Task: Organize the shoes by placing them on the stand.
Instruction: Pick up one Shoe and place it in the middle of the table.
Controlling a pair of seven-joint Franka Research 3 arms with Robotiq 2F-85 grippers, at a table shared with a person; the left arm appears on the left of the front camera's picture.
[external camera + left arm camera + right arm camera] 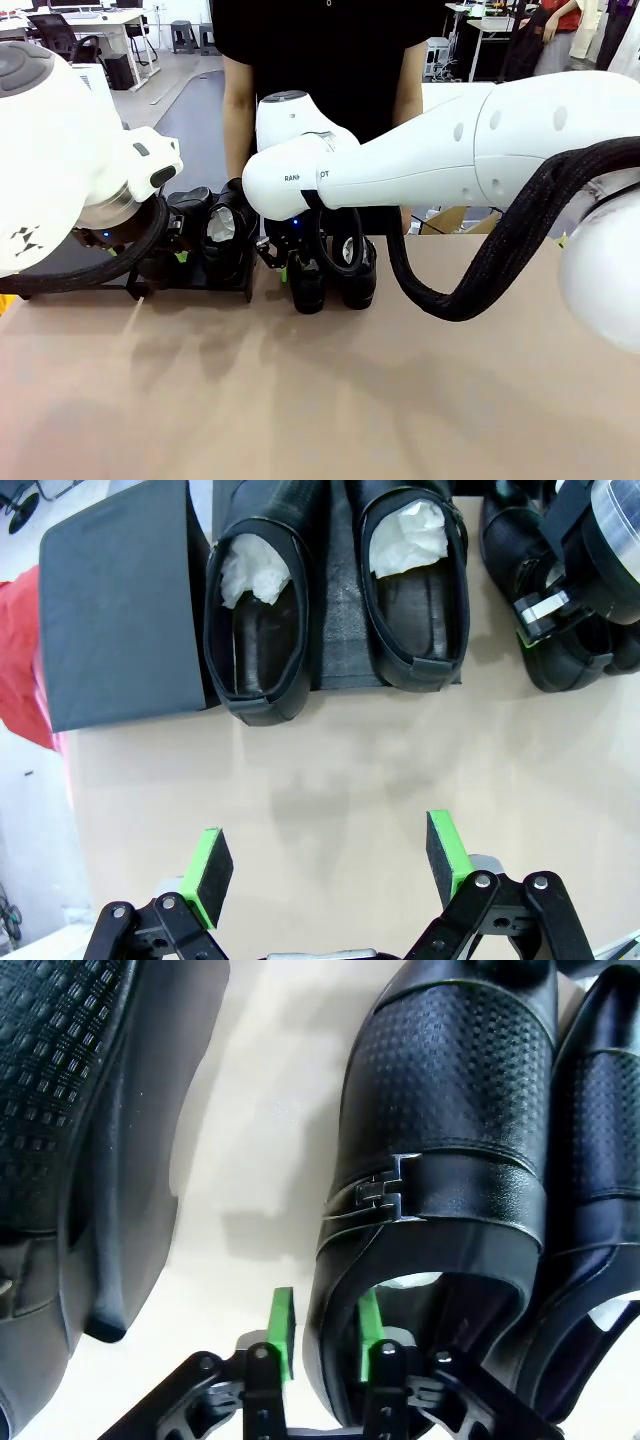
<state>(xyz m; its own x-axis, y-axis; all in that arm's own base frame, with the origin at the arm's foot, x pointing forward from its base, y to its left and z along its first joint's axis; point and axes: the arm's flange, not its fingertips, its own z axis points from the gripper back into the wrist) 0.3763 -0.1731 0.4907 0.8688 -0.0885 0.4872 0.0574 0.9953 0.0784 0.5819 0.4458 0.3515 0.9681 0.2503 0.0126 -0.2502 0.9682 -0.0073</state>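
The right gripper [325, 1345] straddles the side wall of a black strapped shoe [450, 1110] standing on the bench [320, 400], just beside the stand [120, 620]. Whether its jaws pinch firmly, I cannot tell. It is best to clamp fully, then lift straight, clear of the neighbour shoe [600, 1160]. The left gripper [330, 865] hangs with jaws released. The bench is smooth and tan, and the room behind is an office.
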